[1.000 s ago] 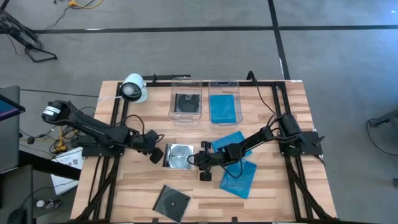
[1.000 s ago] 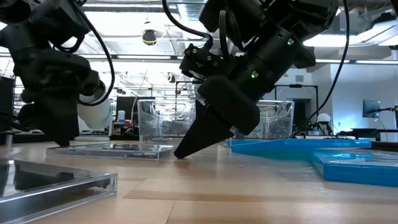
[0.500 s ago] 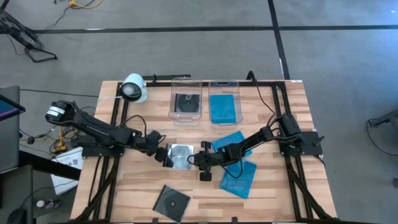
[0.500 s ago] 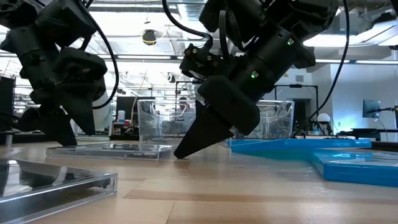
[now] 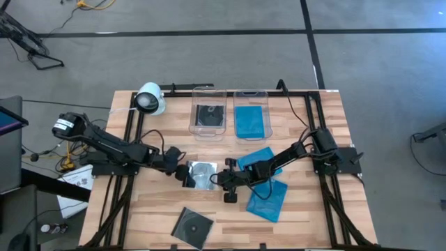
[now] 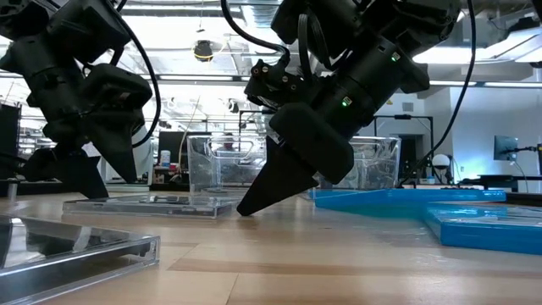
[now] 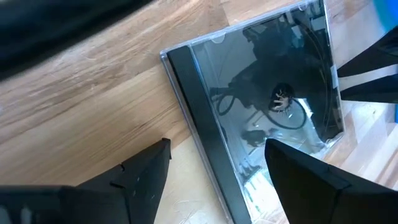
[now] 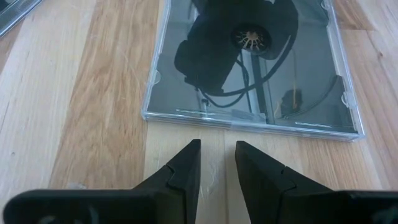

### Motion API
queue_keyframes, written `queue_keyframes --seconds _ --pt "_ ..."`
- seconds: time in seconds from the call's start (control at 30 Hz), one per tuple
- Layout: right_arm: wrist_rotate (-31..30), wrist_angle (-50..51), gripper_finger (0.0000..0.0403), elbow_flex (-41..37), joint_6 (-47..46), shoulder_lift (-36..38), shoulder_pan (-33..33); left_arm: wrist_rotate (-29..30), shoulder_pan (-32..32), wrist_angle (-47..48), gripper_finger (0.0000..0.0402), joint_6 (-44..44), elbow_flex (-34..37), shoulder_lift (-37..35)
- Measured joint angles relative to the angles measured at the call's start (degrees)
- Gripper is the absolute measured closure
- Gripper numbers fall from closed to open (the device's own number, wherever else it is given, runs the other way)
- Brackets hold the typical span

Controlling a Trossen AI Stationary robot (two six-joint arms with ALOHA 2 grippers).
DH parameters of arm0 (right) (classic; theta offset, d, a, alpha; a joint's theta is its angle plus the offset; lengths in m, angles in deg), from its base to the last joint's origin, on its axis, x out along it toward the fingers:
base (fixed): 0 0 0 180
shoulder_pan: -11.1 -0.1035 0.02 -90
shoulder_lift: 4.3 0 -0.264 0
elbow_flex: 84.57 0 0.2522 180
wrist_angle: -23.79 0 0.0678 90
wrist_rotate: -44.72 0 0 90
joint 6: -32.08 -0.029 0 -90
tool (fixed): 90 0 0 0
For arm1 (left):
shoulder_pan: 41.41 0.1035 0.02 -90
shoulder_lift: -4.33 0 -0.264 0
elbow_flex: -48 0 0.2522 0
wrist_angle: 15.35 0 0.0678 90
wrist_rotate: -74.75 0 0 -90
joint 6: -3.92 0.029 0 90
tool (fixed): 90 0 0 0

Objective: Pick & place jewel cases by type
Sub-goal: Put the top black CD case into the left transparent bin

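Clear plastic marks the jewel case (image 5: pixel 201 174) at the middle of the wooden counter (image 5: pixel 153 223). It lies flat with a silver disc showing, its sides roughly square to the counter edges, and its dark spine turned toward the left arm, as the left wrist view shows. Being square, it has no marked long axis.

The left end effector (image 5: pixel 182 173) sits at that spine edge with its fingers (image 7: pixel 140 177) spread wide, one on each side of the case's edge, clamping nothing. The right end effector (image 5: pixel 221 180) rests its tip on the counter just beside the opposite edge of the same case; its two fingers (image 8: pixel 180 171) stand close together with a narrow gap, and nothing lies between them.

A second clear case (image 5: pixel 193 224) with a black tray lies near the front edge of the counter, turned at a slant, well apart from the first. Two blue cases (image 5: pixel 268 199) lie to the right of the right end effector, partly under that arm, both slanted and overlapping or touching.

At the far side stand two clear tubs side by side: the left tub (image 5: pixel 209 111) holds a dark case, the right tub (image 5: pixel 251 115) a blue one. Bare wood lies between the tubs and the middle case, and also along the front right of the counter.
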Motion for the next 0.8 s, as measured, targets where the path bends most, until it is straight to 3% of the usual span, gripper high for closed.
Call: queue_keyframes --seconds 0.37,0.63,0.8 --pt "0.0 0.0 0.0308 0.0 -0.5 0.0 0.0 2.3 -3.6 -0.9 0.0140 -2.6 -0.1 1.6" --pt "-0.1 0.3 0.0308 -0.1 -0.9 0.0 0.0 1.8 -3.9 -11.1 0.0140 -2.3 -0.2 8.0" --pt "-0.1 0.5 0.0308 -0.1 -1.6 0.0 -0.1 1.5 -3.9 -11.7 0.0140 -2.2 -0.1 8.0"
